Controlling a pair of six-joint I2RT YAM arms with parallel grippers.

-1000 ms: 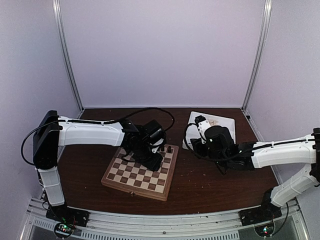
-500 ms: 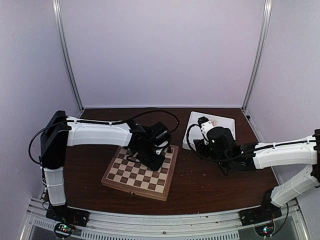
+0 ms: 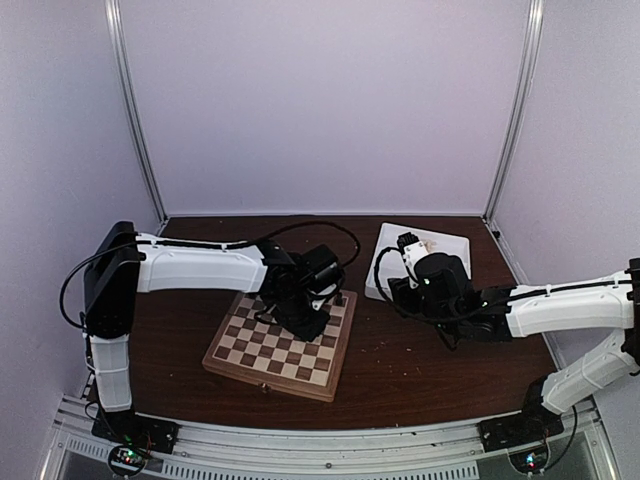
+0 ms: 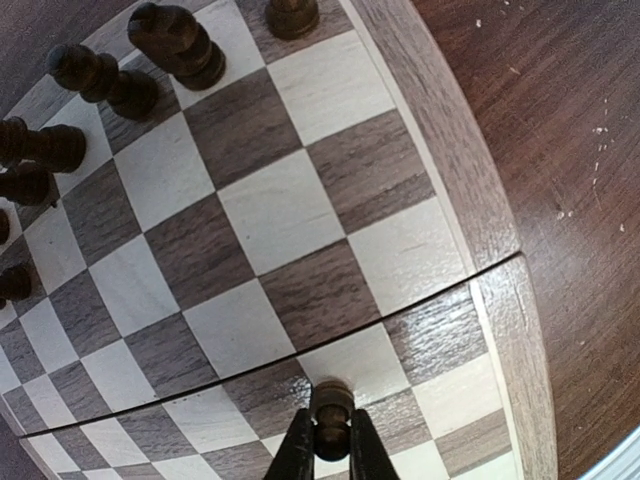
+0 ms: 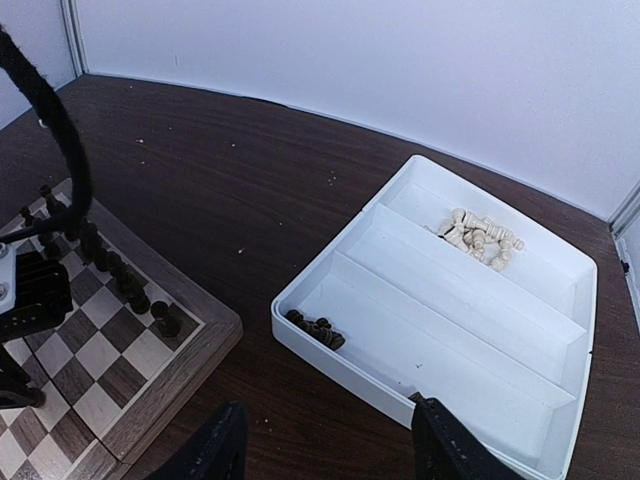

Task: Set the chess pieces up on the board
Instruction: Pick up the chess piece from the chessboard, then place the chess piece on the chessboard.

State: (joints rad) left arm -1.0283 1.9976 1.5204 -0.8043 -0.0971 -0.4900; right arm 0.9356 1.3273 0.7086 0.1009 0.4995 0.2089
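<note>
The board (image 3: 250, 365) lies at the table's middle-left, with a row of dark chess pieces (image 4: 175, 42) along its far edge. My left gripper (image 4: 331, 450) is shut on a dark pawn (image 4: 331, 405), gripping its head, with its base at a pale square near the board's right edge (image 4: 440, 150). I cannot tell whether the base touches. In the top view the left gripper (image 3: 305, 322) is over the board's far right part. My right gripper (image 5: 335, 440) is open and empty, above bare table beside the white tray (image 5: 440, 300).
The tray holds a few dark pieces (image 5: 315, 328) in its near-left corner and several cream pieces (image 5: 478, 238) in its far compartment. The board's corner (image 5: 190, 355) lies left of the tray. White walls and metal posts enclose the table.
My left arm has shifted a little to the right over the board and its gripper has closed on the pawn. The right arm has barely moved.
</note>
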